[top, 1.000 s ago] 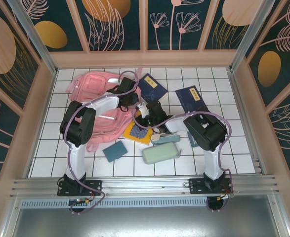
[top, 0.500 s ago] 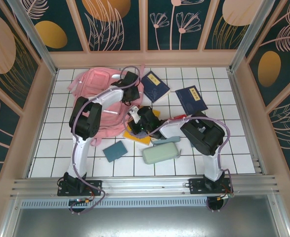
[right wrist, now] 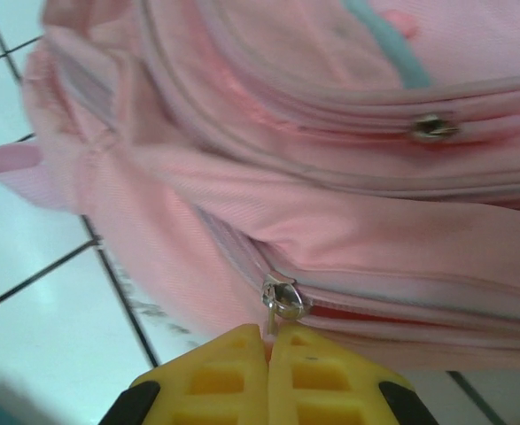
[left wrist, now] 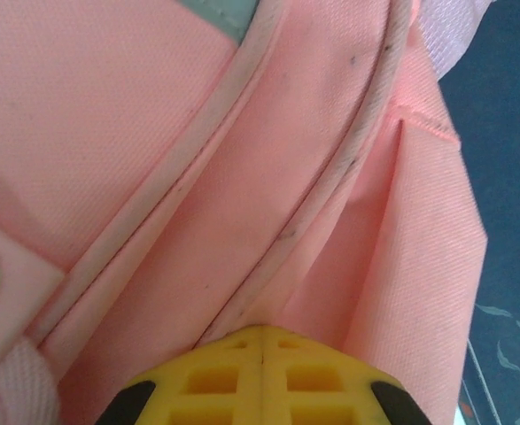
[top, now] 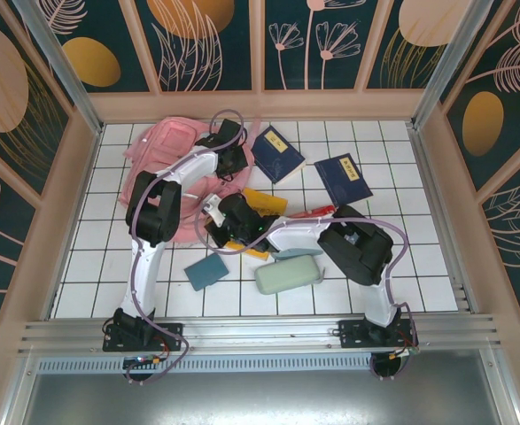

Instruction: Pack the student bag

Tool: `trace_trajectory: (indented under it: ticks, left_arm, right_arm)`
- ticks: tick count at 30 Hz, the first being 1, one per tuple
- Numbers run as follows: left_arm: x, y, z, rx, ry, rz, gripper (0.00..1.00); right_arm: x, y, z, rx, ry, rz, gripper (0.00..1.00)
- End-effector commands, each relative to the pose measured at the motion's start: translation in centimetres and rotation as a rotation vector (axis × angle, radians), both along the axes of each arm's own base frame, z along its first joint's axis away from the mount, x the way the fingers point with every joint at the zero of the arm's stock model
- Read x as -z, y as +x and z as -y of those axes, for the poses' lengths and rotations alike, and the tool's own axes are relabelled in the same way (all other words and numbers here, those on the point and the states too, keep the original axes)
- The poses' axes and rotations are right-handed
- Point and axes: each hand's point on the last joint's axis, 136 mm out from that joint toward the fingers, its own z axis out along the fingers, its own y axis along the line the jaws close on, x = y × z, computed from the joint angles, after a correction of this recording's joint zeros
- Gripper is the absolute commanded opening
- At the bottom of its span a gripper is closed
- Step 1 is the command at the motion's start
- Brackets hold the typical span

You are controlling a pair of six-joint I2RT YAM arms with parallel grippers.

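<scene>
Zipper pull point(right wrist: 283, 299) on the student bag point(right wrist: 330, 212) is pinched in my right claw point(right wrist: 269, 335); left claw point(left wrist: 261, 332) sits closed against a bag seam point(left wrist: 330, 204).

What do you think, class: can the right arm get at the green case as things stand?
Probably not at once. The right gripper looks shut on the zip pull of the bag; the green case lies uncovered, to the right of it, so it would have to let go first.
</scene>
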Motion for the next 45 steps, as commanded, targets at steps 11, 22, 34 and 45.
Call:
trace_trajectory:
  ticks: [11, 22, 34, 45]
  left_arm:
    - [-12.0, -6.9, -7.2, -0.127, 0.024, 0.273, 0.29]
    - [-15.6, -17.1, -15.5, -0.327, 0.075, 0.414, 0.52]
    - [-14.7, -20.2, -17.4, -0.349, 0.11, 0.393, 0.53]
    - [-8.7, -22.8, -15.9, -0.272, 0.03, 0.27, 0.47]
  right_arm:
    - [0.7, -3.0, -3.5, -0.077, -0.003, -0.015, 0.0]
    - [2.8, -2.9, -3.8, 0.246, -0.152, 0.164, 0.08]
    - [-2.6, -8.1, -3.3, 0.04, 0.081, 0.082, 0.38]
    - [-3.9, -3.1, 4.1, 0.221, 0.205, -0.071, 0.45]
